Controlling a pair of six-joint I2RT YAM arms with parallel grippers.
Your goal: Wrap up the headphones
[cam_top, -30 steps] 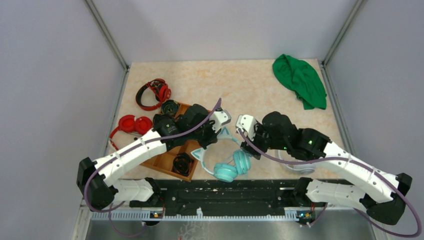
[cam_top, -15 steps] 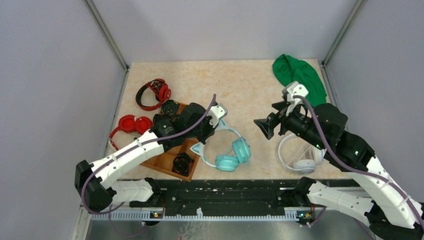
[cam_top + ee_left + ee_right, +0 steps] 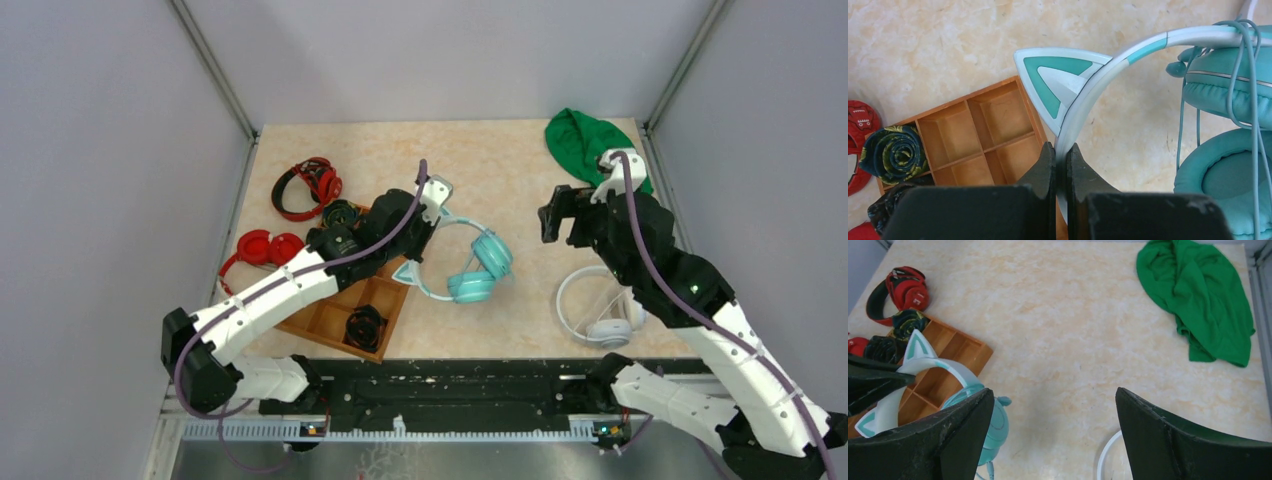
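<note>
Your left pincer (image 3: 1060, 155) is pressed together on the pale band of the teal headphones (image 3: 478, 268), just beside 1 cat ear (image 3: 1058, 80), over the right edge of the wooden tray (image 3: 322, 322). The ear cups sit just right of the tray, over the counter (image 3: 480, 170), with the thin cable (image 3: 1243, 75) draped across the upper cup. Your right pincer (image 3: 1054, 400) is spread wide and grips nothing, well right of the tray. White headphones (image 3: 598, 312) and a green cloth (image 3: 600, 150) lie farther right of the tray.
</note>
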